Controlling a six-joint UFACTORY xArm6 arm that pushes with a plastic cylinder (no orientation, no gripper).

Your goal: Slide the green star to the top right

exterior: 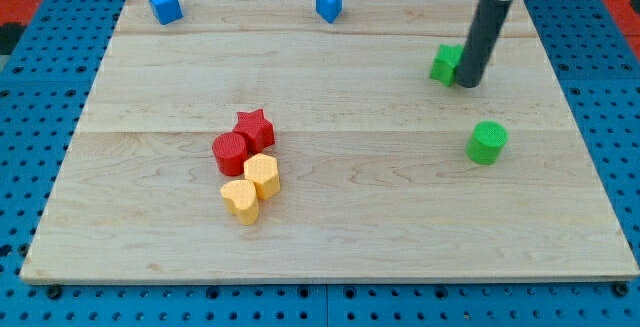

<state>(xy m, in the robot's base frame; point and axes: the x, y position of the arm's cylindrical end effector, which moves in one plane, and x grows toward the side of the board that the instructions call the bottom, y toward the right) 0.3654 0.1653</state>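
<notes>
The green star (445,64) lies near the view's upper right of the wooden board (330,247), partly hidden behind my rod. My tip (469,83) rests on the board right against the star's right side, touching it. A green cylinder (487,142) stands below the tip, apart from it.
A blue cube (164,5) sits at the top left edge and a blue block (329,4) at the top middle. Left of centre a cluster holds a red star (254,127), a red cylinder (230,153), a yellow hexagonal block (262,175) and a yellow heart (240,200).
</notes>
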